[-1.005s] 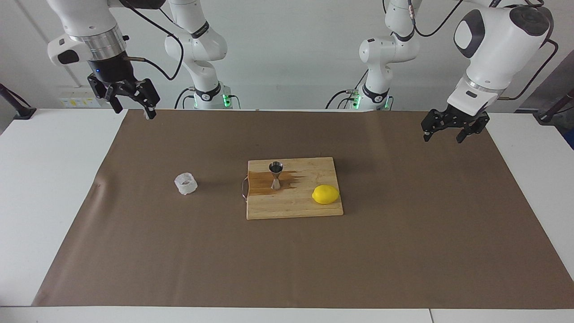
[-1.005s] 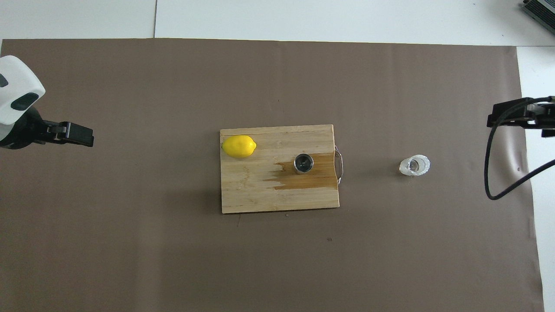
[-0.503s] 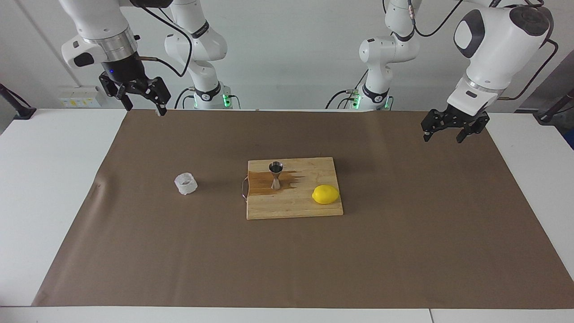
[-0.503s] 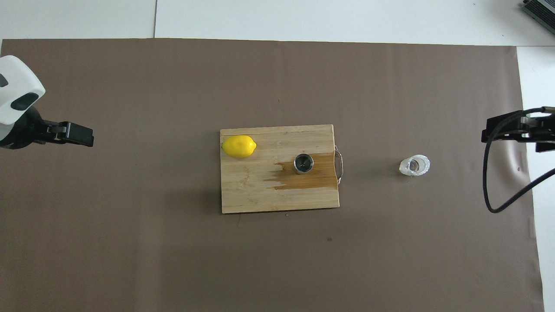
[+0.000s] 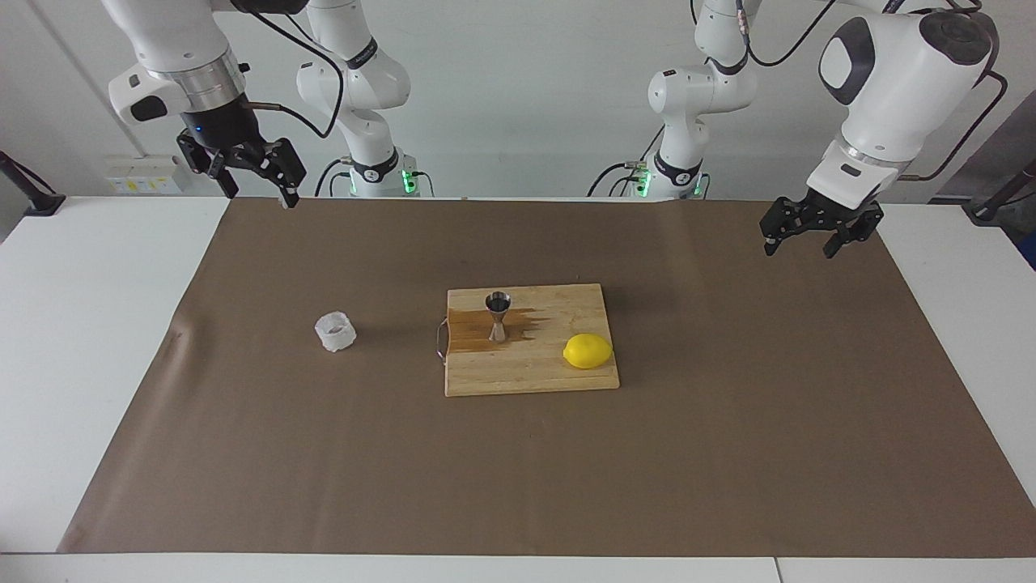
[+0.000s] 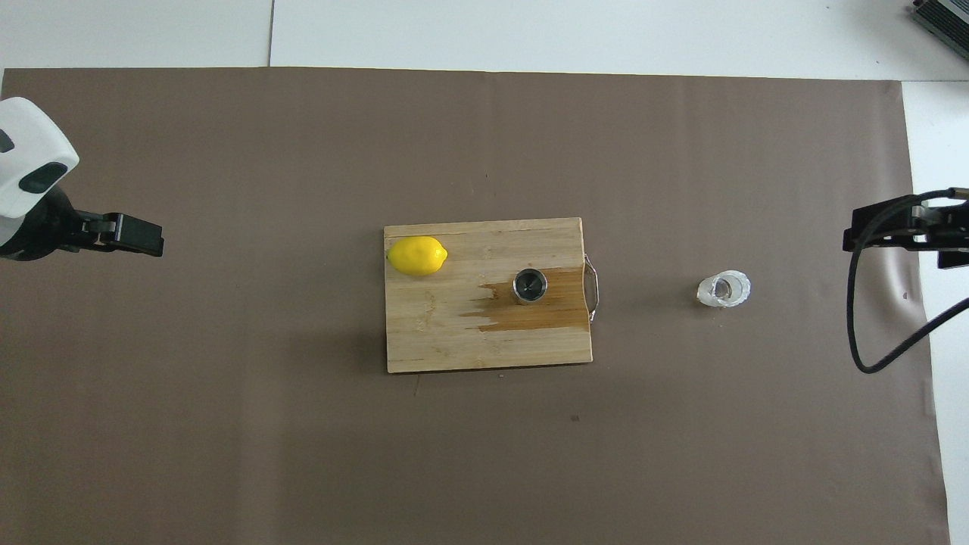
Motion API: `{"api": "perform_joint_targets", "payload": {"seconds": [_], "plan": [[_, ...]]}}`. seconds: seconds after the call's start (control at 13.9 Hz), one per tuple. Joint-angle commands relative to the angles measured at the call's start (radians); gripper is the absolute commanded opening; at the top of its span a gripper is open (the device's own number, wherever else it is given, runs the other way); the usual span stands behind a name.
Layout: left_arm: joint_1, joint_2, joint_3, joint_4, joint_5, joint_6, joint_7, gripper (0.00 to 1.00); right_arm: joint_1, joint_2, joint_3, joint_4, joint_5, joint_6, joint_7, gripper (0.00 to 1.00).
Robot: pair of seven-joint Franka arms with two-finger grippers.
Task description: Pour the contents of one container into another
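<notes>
R gripper point(image 5: 253, 180) shifted vs 1 s ago, over mat edge, fingers spread, empty | L gripper point(image 5: 812, 232) unchanged, spread, waits | cup point(image 5: 335, 332) on mat, R-arm end | jigger point(image 5: 498, 316) upright on board point(image 5: 566, 376)

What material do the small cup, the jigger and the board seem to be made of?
Cup: probably thin plastic, translucent whitish, with a ribbed, crinkly wall. Jigger: metal, likely steel; it is shiny and reflects light, with an hourglass shape. Board: wood, pale with visible grain strips; a darker patch around the jigger looks wet or stained. Its handle looks like metal.
</notes>
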Motion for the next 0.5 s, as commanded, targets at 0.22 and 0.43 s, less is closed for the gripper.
{"api": "perform_joint_targets", "payload": {"seconds": [0.22, 0.43], "plan": [[-0.006, -0.018, 0.006, -0.008, 0.017, -0.003, 0.002, 1.0, 0.006, -0.021, -0.009, -0.021, 0.02, -0.024, -0.014, 1.0], [-0.006, -0.018, 0.006, -0.011, 0.017, -0.003, 0.002, 1.0, 0.007, -0.023, -0.005, -0.023, 0.022, -0.02, -0.02, 1.0]]}}
